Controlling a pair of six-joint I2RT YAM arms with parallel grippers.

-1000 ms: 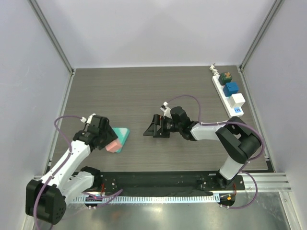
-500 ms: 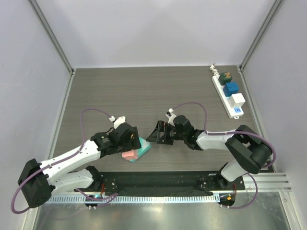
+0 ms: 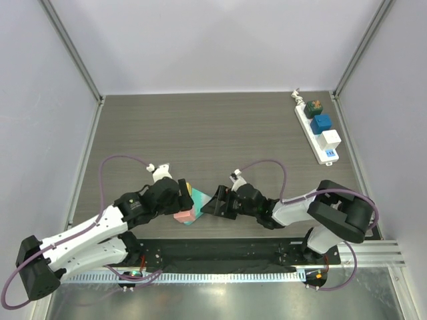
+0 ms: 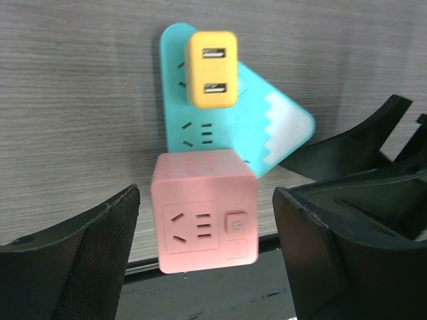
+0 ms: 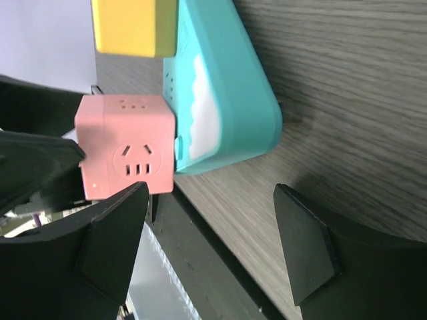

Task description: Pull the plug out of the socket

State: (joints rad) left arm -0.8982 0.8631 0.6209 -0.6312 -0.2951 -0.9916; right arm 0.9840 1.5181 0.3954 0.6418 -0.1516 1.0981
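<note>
Dark surface (image 3: 200, 127); a power strip lies far right. Well apart from it, left tool (image 4: 205, 197) and right tool (image 5: 212, 190) gape wide beside the teal socket (image 4: 267, 133). Pin the socket, then pull a plug (image 3: 321, 124) straight up.

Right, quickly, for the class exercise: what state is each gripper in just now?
Left gripper: open, fingers either side of the pink cube adapter, not gripping it.
Right gripper: open, holding nothing.

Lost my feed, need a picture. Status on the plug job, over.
Both open: left gripper straddles pink cube on teal block, right gripper faces that block. Power strip far right, three plugs seated, untouched. Nothing blocking it.
</note>
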